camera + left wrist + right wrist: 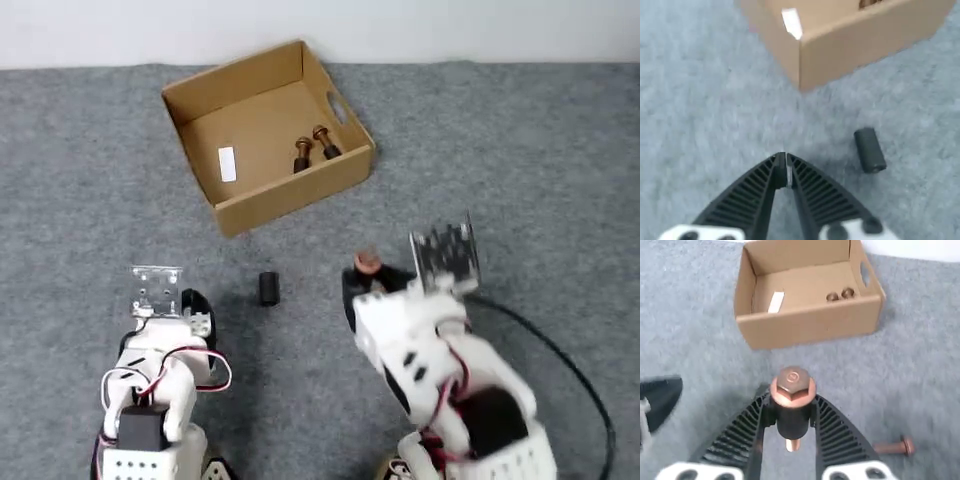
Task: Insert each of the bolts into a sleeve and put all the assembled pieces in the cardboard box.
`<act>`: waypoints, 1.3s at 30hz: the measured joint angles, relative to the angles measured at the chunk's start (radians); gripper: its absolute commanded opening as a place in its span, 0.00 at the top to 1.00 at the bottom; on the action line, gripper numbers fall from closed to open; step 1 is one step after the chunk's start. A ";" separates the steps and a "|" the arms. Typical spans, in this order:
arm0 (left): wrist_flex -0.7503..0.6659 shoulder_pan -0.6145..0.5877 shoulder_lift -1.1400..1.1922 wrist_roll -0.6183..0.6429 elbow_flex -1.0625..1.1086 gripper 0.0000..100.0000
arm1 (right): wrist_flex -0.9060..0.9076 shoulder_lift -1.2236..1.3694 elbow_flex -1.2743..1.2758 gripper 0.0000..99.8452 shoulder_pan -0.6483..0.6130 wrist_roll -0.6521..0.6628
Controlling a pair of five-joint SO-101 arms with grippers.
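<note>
One assembled piece is clenched in the right claw: copper bolt head up, black sleeve pinched between the ribbed fingers, bolt tip poking out below. Nothing locks bolt to sleeve (a judgement, not a sight), so tilting it on the way to the cardboard box ahead could let the bolt slide out. Just beside this claw lies a loose bolt. The left claw is closed tight on nothing; to the right of it a spare sleeve could roll if nudged.
</note>
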 measured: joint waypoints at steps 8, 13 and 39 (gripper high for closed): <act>0.031 -0.003 -0.002 0.064 0.002 0.99 | -0.163 0.641 -0.483 0.99 0.000 -0.002; 0.032 -0.003 -0.002 0.008 0.002 0.99 | -0.258 1.019 -0.799 0.99 0.000 -0.002; 0.032 -0.003 -0.002 0.003 0.002 0.99 | -0.124 2.055 -1.623 0.85 0.006 0.235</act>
